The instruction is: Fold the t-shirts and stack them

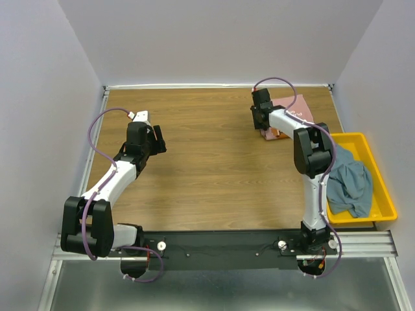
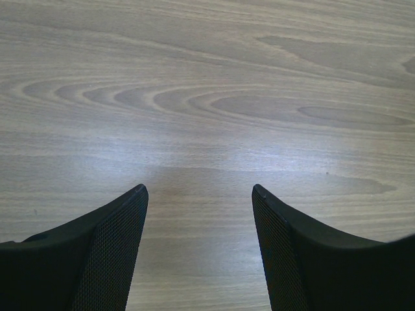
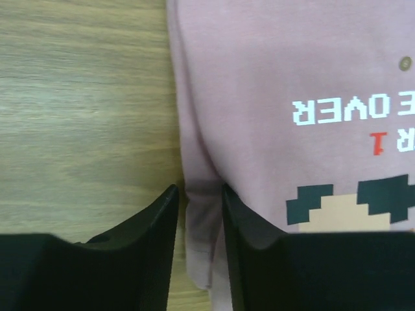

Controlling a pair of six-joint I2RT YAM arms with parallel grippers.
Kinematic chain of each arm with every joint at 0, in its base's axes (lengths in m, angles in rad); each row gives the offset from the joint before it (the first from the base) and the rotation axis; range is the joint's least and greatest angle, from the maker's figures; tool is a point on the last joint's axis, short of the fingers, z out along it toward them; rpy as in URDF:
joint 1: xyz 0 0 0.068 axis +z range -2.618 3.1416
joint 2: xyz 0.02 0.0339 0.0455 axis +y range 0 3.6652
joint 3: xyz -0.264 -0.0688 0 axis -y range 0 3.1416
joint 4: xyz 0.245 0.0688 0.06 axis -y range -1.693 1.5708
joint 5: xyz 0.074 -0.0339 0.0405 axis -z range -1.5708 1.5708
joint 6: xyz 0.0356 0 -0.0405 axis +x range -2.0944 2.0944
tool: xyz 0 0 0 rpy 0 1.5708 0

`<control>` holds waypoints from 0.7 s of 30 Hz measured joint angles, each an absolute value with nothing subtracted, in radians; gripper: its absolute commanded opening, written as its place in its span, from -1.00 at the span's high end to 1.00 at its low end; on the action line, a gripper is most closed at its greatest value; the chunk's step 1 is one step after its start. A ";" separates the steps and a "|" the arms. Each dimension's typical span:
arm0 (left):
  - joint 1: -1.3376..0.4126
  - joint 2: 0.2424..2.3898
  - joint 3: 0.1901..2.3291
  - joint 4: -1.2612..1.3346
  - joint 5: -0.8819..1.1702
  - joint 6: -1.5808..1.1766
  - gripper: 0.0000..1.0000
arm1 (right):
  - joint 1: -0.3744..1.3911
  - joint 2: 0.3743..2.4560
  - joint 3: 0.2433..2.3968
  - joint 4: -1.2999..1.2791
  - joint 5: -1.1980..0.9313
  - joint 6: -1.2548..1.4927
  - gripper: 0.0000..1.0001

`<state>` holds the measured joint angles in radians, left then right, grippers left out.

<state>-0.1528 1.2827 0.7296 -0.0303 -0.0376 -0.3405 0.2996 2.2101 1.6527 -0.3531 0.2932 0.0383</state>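
Closing on a folded edge of the pink shirt (image 3: 259,65), the right claw (image 3: 200,197) has its two black fingers drawn close together with a ridge of cloth between them, but it is not yet grasping the shirt at its side hem. The shirt lies flat on the wooden table (image 2: 194,78) at the far right corner, just beyond the yellow bin (image 1: 355,148). Its white block lettering and pixel cartoon print face up and appear upside down in the right wrist view. The edge between the fingers is the one facing the middle of the table, with bare wood right beside it. The blue-grey shirt (image 1: 350,184) sits crumpled inside the yellow bin at the table's right edge, filling the bin's near half and draping over its inner rim, partly hidden behind the right arm. The left claw (image 2: 200,194) is released, its fingers spread wide apart over bare wood on the left side of the table, holding nothing and well apart from both shirts.
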 measured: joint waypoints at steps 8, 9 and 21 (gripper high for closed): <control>-0.153 1.283 0.730 -0.030 -0.042 -0.340 -0.45 | 0.299 2.239 1.657 -0.335 0.458 -0.058 0.99; -0.153 1.283 0.730 -0.030 -0.044 -0.340 -0.46 | 0.296 2.246 1.662 -0.333 0.471 -0.070 0.99; -0.158 1.283 0.730 -0.031 -0.069 -0.337 -0.45 | 0.126 2.349 1.782 -0.302 0.584 -0.202 0.96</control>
<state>-0.1577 1.2827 0.7296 -0.0311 -0.0689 -0.3367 0.1261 2.3493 1.7824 -0.3019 0.5838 -0.2016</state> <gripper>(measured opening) 0.729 0.014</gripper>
